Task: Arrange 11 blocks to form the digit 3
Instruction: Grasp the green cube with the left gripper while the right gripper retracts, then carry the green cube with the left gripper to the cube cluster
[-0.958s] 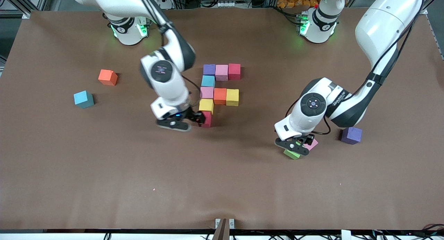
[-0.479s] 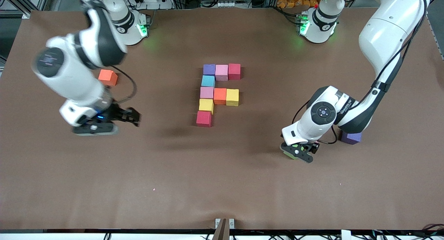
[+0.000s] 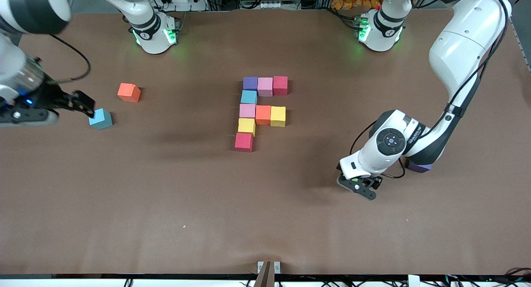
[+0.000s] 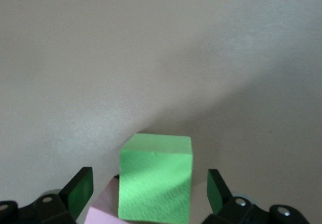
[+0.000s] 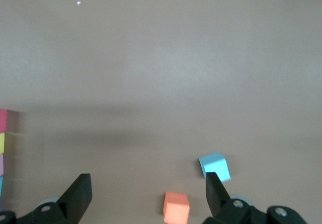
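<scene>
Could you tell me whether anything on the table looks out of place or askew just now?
Yes: the green block between the left gripper's open jaws sits skewed, one corner over a pink block. The centre group looks tidy.

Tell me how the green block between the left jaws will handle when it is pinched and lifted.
The green block looks like matte foam, so it probably weighs little and gives slightly under a pinch. Its flat faces and square edges suggest it will sit still rather than roll. The dull surface should grip, not slip.

right tool swung from red block to loose blue block
</scene>
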